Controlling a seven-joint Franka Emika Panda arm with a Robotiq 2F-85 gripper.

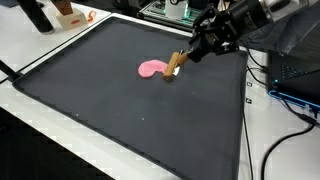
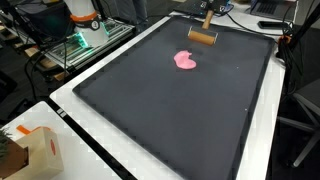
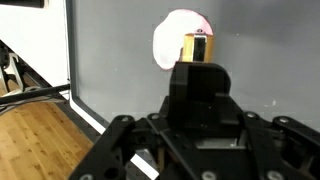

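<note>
Big dark mat (image 1: 110,110) covers most of the white table (image 1: 30,50), which shows in both exterior views. A cardboard box (image 2: 30,152) sits at approx. 7 o'clock off the mat, well apart from the work. Cables (image 1: 290,125) trail on the table at 3 o'clock of the mat.

The black arm (image 1: 250,18) comes in from the mat's far corner, at approx. 1 o'clock in an exterior view. Gripper (image 1: 192,52) points down at the mat. Its fingers seem clamped on the upper end of a wooden roller (image 1: 174,67), w/ little gap, but in the wrist view the gripper's own body hides the pads, so that's probably, not certainly.

A pink blob (image 1: 151,68) lies flat on the mat, toward 12 o'clock from the mat's centre. The roller is tilted, its lower end in the air above the mat, near the blob but not touching it. In the wrist view the roller's end (image 3: 198,47) overlaps the blob (image 3: 172,40).
</note>
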